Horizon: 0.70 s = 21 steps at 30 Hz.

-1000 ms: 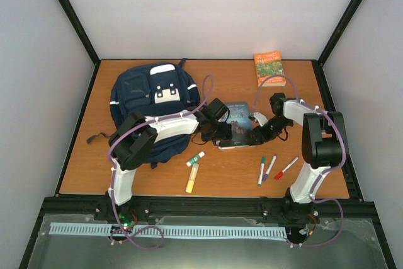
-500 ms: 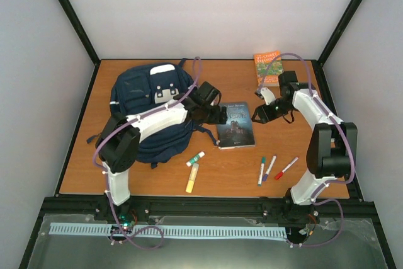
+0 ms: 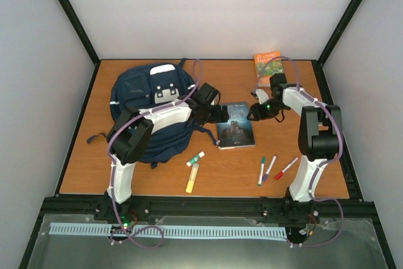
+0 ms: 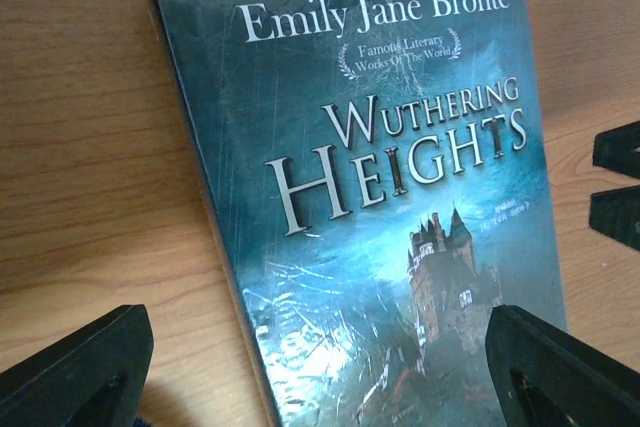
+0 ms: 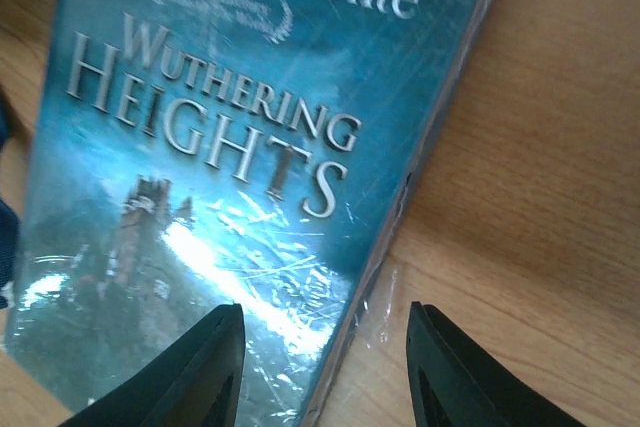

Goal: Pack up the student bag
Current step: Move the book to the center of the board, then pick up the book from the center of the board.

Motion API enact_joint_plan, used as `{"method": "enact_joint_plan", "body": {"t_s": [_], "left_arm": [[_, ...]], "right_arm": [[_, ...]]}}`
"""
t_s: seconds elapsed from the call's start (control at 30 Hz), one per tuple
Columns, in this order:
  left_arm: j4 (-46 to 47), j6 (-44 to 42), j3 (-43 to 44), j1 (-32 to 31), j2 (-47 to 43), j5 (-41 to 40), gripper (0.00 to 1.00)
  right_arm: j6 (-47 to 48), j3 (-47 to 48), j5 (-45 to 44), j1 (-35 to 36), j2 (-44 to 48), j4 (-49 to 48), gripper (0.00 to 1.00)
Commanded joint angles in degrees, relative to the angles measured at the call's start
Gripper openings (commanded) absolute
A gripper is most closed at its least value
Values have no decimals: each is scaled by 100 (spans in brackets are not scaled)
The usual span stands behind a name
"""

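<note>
The student bag [image 3: 148, 102] lies at the far-left corner of the bench [image 3: 82, 168]; we cannot see inside it, nor any opening. Beside it, our left end effector [image 4: 315, 327] hangs spread wide and empty over the Wuthering Heights paperback [image 3: 236, 127], which lies flat mid-bench. Our right end effector [image 5: 322, 319], also parted and empty, straddles the paperback's right edge, likely so both can lift it. An orange book [image 3: 267, 67] waits in the far-right corner.

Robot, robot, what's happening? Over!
Left fingers open, right fingers open, both above the book. Backpack on table, book not packed. Left arm reaches across backpack.
</note>
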<state>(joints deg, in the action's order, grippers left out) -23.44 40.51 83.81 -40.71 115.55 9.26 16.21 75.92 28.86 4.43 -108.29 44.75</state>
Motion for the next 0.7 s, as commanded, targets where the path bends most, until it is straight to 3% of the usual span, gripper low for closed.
{"method": "enact_joint_plan", "body": {"t_s": [0.0, 0.37, 0.67], "left_arm": [[398, 298, 128, 28, 156, 83, 94], [797, 858, -68, 147, 547, 333, 84], [878, 1198, -117, 153, 775, 440, 85]], "right_arm": [[-176, -92, -287, 66, -186, -235, 45], [-260, -173, -629, 85, -679, -206, 25], [-273, -202, -874, 85, -931, -55, 22]]}}
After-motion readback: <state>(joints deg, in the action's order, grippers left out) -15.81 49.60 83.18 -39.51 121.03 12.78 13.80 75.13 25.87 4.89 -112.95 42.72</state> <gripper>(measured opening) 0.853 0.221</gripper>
